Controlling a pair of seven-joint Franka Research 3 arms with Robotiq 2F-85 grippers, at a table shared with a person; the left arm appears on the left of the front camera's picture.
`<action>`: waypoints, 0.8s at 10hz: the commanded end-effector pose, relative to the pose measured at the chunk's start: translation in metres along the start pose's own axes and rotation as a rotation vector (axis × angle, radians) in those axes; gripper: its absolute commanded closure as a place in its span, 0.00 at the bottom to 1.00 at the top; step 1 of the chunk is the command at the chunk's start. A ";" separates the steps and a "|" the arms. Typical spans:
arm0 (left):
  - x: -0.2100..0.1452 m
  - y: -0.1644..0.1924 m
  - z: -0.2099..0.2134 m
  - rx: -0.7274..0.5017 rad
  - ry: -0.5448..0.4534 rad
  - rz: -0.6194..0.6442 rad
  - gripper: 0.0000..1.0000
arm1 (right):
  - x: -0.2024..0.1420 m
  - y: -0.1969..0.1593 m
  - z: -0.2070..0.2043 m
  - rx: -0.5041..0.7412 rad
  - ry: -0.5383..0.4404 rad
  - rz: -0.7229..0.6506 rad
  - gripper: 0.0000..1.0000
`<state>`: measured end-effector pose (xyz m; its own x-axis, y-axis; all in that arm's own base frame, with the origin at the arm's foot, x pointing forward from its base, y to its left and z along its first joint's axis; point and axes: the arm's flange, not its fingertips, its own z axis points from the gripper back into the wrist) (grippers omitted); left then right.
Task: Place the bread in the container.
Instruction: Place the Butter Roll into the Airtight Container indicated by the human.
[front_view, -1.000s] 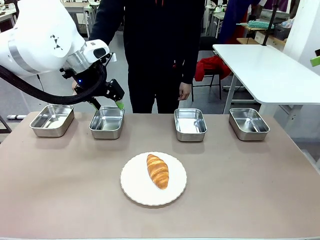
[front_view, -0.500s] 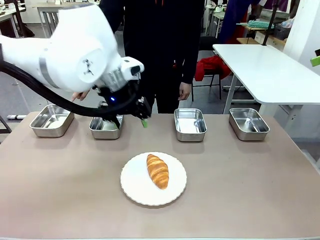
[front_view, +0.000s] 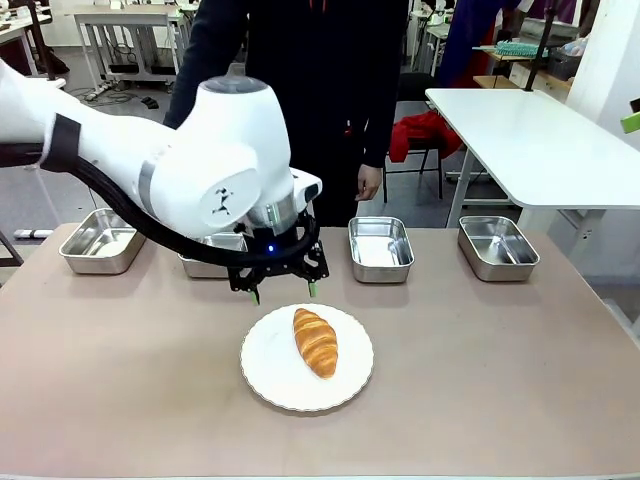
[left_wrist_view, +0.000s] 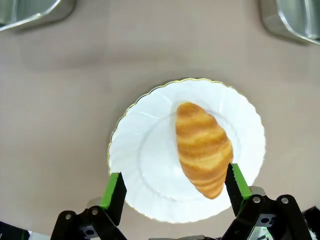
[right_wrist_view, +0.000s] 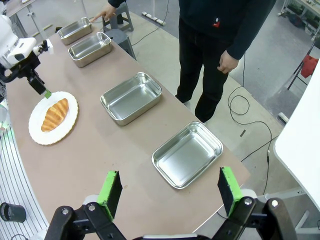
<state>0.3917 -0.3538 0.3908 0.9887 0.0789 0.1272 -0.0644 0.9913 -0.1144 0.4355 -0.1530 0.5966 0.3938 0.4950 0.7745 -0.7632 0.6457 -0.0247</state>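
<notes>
The bread (front_view: 316, 342), a golden-brown croissant, lies on a round white plate (front_view: 268, 368) at the table's middle. My left gripper (front_view: 283, 291) hangs open just above the plate's far edge, pointing down, with nothing between its fingers. In the left wrist view the bread (left_wrist_view: 202, 149) sits on the plate (left_wrist_view: 147, 155) close to the right finger (left_wrist_view: 234, 181) of the left gripper (left_wrist_view: 173, 174). Several steel containers line the far side: (front_view: 103, 240), (front_view: 380, 248), (front_view: 497, 247). My right gripper (right_wrist_view: 169, 189) is open high off to the right side.
One more pan (front_view: 205, 264) is partly hidden behind my left arm. A person stands at the far side, one hand (right_wrist_view: 103, 13) by the farthest pan (right_wrist_view: 75, 30) and the other hand (front_view: 370, 182) hanging down. A white side table (front_view: 530, 140) stands to the right.
My left arm has swung from above the second pan rightwards and down to the plate's far edge. The gripper stayed open. Bread and plate have not moved.
</notes>
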 end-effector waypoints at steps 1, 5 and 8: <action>-0.002 -0.016 -0.013 0.033 -0.012 0.033 0.00 | 0.001 0.000 0.000 0.003 -0.017 0.004 0.00; -0.008 -0.025 -0.037 -0.014 0.014 0.021 0.00 | 0.001 0.000 0.000 0.003 -0.017 0.004 0.00; -0.014 -0.035 -0.048 -0.053 0.029 0.023 0.00 | 0.001 0.000 0.000 0.003 -0.017 0.004 0.00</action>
<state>0.3849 -0.3889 0.3481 0.9925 0.0725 0.0989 -0.0573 0.9873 -0.1482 0.4355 -0.1530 0.5966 0.3938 0.4950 0.7745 -0.7632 0.6457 -0.0247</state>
